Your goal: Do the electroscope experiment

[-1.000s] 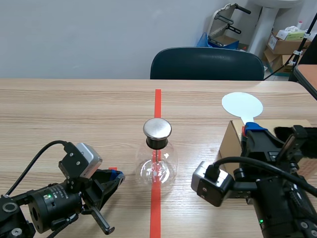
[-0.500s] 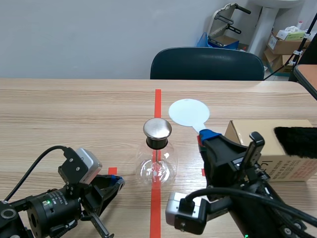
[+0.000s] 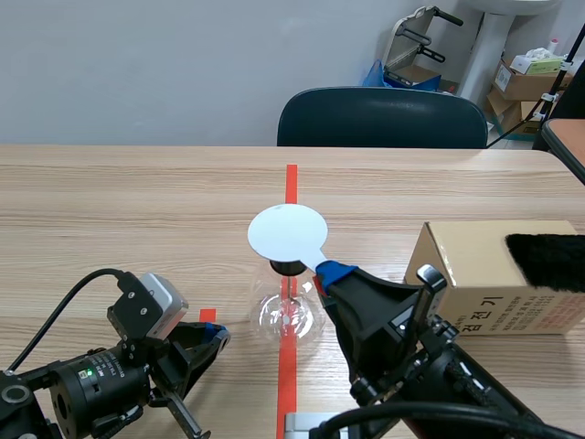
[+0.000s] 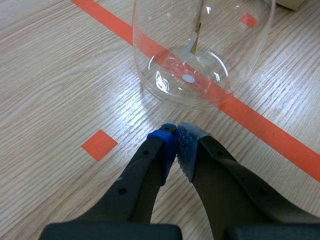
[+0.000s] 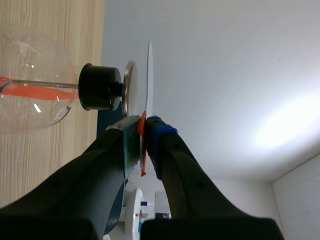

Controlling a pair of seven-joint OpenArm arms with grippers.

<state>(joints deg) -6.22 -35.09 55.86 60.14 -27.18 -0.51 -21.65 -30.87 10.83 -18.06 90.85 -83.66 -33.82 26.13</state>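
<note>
The electroscope, a round glass flask with a black stopper, stands on the red tape line. A white disc on a white handle hovers flat over its top and hides the metal cap in the scene view. My right gripper is shut on that handle. In the right wrist view the white disc lies parallel to the metal cap, a narrow gap apart, with the right gripper just behind. My left gripper rests shut on nothing, low beside the flask.
A cardboard box stands at the right with a piece of black fur on it. A dark chair stands behind the table's far edge. The left arm lies low at the near left.
The right arm has swept left, carrying the white disc from above the box to over the flask's cap. The left arm has hardly moved.
</note>
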